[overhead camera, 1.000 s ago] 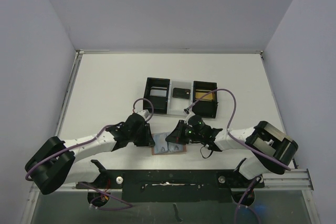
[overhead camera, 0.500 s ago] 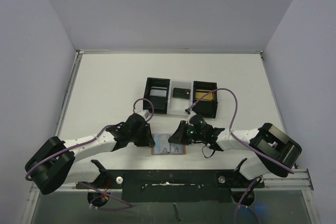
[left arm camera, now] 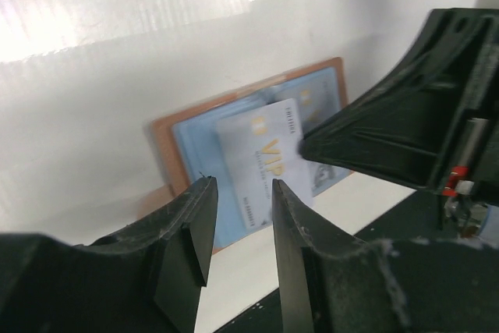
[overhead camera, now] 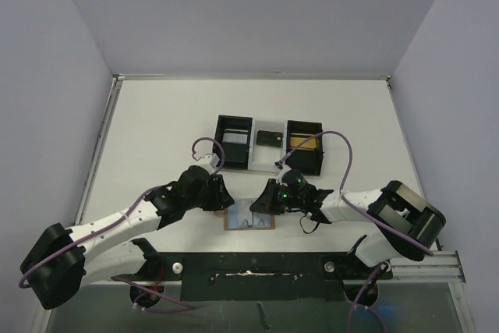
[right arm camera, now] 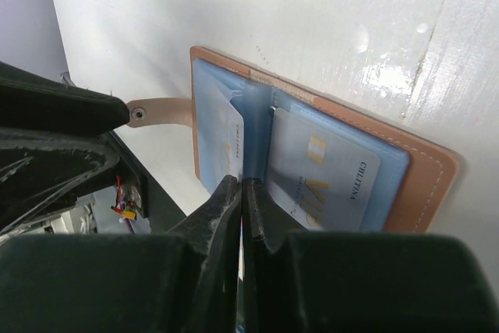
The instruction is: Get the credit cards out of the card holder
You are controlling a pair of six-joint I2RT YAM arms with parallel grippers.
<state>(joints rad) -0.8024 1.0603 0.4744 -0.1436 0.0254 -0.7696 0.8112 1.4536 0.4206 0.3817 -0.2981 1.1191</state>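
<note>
The card holder (overhead camera: 251,221), tan leather with blue lining, lies open and flat near the table's front edge. A silver-grey credit card (left arm camera: 269,150) marked VIP sits in one blue pocket (right arm camera: 323,169); a second pale card (right arm camera: 231,139) sits in the other pocket. My left gripper (overhead camera: 224,198) hovers just left of the holder with its jaws (left arm camera: 243,185) apart and nothing between them. My right gripper (overhead camera: 258,207) is shut, its tips (right arm camera: 243,182) pinching the inner edge of the left card, which is tilted up.
A black tray (overhead camera: 219,148) with a white middle stands just behind the holder. Its middle part holds a black card (overhead camera: 269,138) and its right part a gold one (overhead camera: 304,144). The holder's side tab (right arm camera: 160,112) points toward my left gripper.
My left gripper's jaws have widened and that hand has drawn up and back from the holder's left edge. The right gripper has shifted slightly and stays shut on the left card's edge.
</note>
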